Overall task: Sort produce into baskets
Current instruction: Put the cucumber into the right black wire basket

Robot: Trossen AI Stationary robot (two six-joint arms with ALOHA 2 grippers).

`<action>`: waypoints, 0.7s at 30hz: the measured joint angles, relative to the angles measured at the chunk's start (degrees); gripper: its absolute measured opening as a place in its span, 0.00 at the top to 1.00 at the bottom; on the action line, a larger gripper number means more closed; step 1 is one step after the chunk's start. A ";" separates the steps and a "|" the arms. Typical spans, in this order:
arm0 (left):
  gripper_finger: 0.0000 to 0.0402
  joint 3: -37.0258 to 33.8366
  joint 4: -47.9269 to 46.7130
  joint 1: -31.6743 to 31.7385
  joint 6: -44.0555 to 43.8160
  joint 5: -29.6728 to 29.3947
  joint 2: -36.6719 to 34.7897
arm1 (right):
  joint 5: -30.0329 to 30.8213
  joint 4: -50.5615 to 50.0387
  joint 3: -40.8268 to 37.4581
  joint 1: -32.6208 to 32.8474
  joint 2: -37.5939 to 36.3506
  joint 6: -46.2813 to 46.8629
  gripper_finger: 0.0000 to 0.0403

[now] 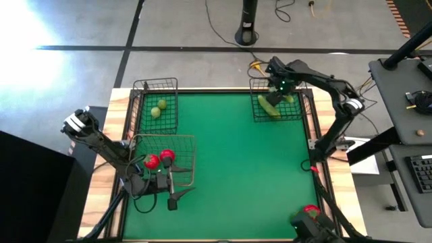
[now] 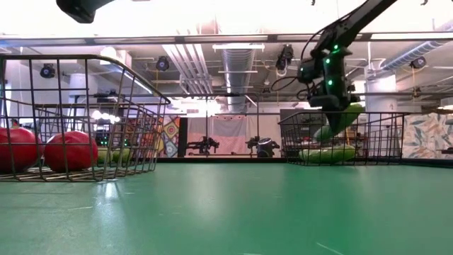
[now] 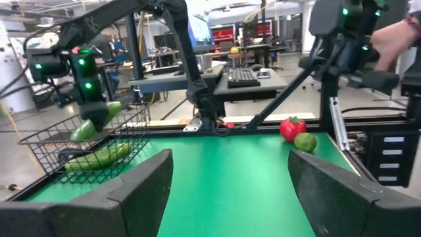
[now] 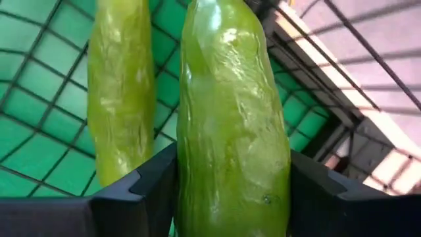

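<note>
My right gripper is over the far-right dark basket, shut on a green cucumber. A second cucumber lies on that basket's floor, also seen in the low view. My left gripper is open and empty at the near left, beside the grey-wire basket, which holds two red pieces. The far-left dark basket holds yellow-green pieces. One red piece and one yellow-green piece lie on the mat near its right edge. My right gripper pinches the cucumber's two long sides between its two fingers, which lie across it and come from above. The cucumber hangs tilted below the gripper, its lower end inside the basket and above the lying cucumber.
The green mat is open in the middle between the baskets. A wooden frame runs around the mat. A desk with a keyboard stands to the right of the table, and a person's hand shows beyond the right edge.
</note>
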 joint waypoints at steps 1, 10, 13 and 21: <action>0.30 0.00 0.03 0.20 0.17 0.00 0.00 | -0.60 0.03 0.00 0.00 0.55 -1.00 0.48; 0.30 0.00 0.04 0.91 0.24 0.00 0.00 | -0.30 -0.01 -0.12 -0.02 5.04 -7.44 0.46; 0.30 0.00 0.01 0.91 0.19 0.00 0.00 | -0.24 0.04 -0.20 0.00 6.47 -7.57 0.43; 0.30 0.00 0.02 0.89 0.33 0.00 0.00 | 7.24 -0.86 -0.27 0.15 6.55 -6.81 0.27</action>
